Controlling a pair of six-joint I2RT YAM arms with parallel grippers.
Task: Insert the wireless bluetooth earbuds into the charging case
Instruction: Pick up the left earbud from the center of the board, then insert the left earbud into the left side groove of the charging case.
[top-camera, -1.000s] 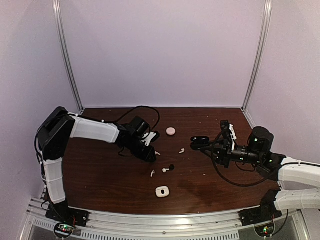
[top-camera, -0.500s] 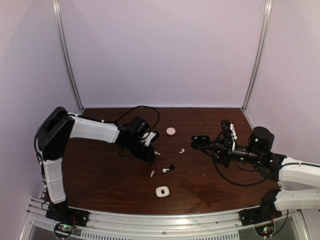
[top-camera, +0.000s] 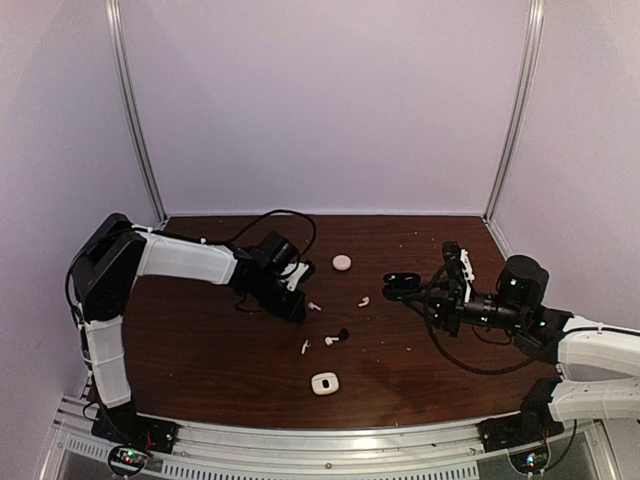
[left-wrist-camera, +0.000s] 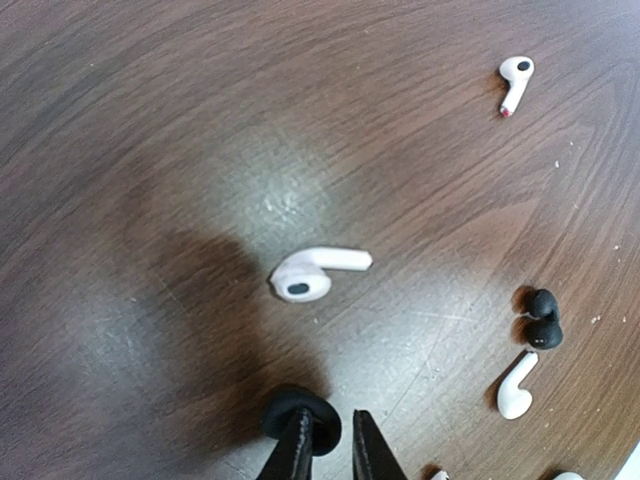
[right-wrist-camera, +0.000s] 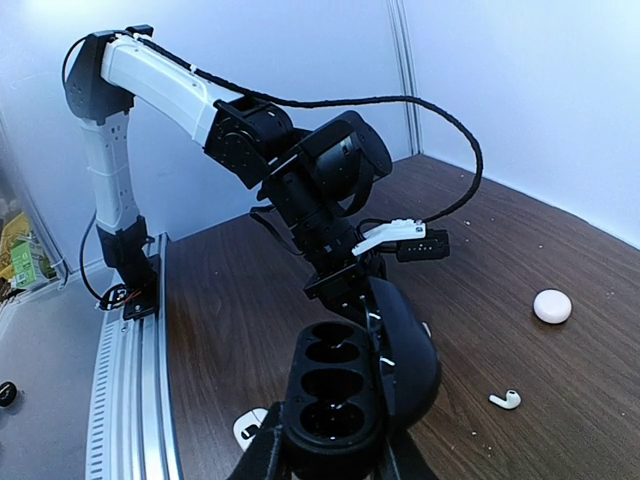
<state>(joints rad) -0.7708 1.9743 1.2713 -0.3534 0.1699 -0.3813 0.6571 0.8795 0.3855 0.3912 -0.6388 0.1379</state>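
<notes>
The right gripper (right-wrist-camera: 330, 458) gripped an open black charging case (right-wrist-camera: 350, 385) over the table (top-camera: 200, 350). The left gripper (left-wrist-camera: 328, 445), its jaws narrow, hovered just short of a white earbud (left-wrist-camera: 312, 276). Other wireless bluetooth earbuds (left-wrist-camera: 515, 385) lay scattered nearby.

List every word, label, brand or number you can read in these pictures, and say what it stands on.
No text can be read.
The black charging case, white case and earbuds: no print visible.
The yellow object beyond the rail: too blurred to read.
</notes>
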